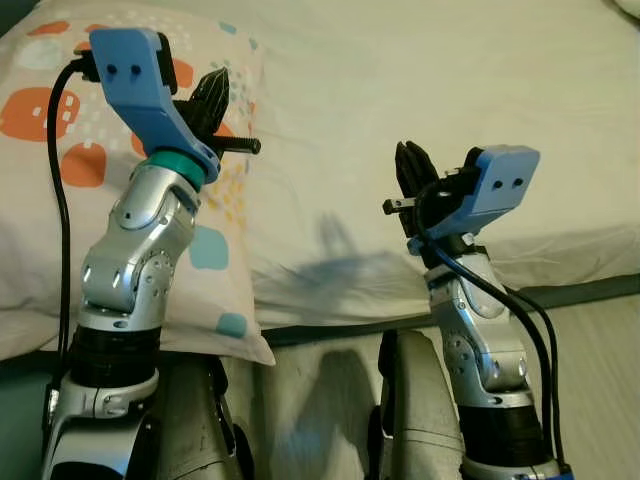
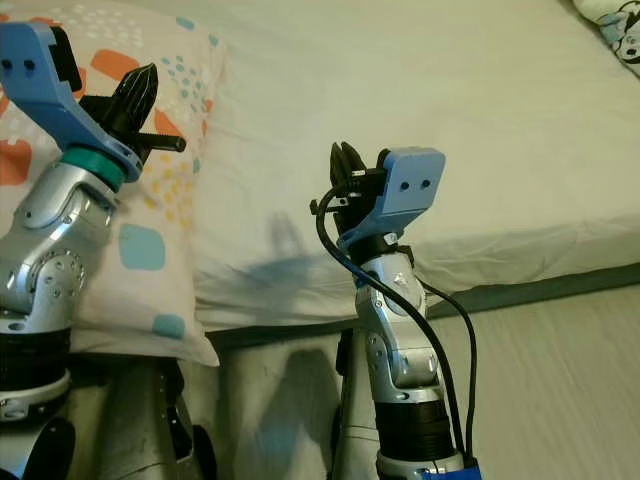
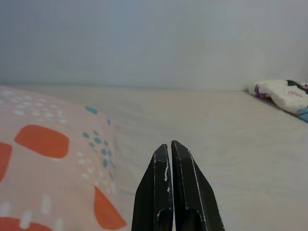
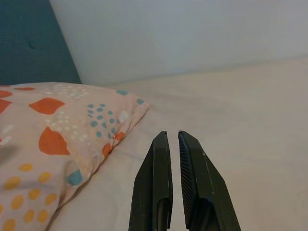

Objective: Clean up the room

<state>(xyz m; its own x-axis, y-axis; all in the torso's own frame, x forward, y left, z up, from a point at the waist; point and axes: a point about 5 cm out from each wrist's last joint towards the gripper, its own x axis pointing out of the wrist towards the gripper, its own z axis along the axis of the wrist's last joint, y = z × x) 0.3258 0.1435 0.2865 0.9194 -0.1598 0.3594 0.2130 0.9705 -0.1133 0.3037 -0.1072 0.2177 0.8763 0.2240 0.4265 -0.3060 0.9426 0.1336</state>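
A pillow [image 1: 40,220] printed with orange blocks and blue dots lies on the left of the bed [image 1: 420,70], overhanging its front edge. My left gripper [image 1: 214,88] is raised above the pillow's right side, shut with nothing between its fingers [image 3: 185,163]. My right gripper [image 1: 411,160] is held up over the bed's front edge, to the right of the pillow. Its fingers [image 4: 192,163] are shut to a thin slit and hold nothing. Both grippers point across the cream sheet toward the wall.
A patterned white pillow or cloth [image 2: 618,20] lies at the bed's far right corner. A teal headboard [image 4: 29,38] stands behind the orange pillow. Light wood floor [image 1: 590,340] runs along the bed's dark base on the right.
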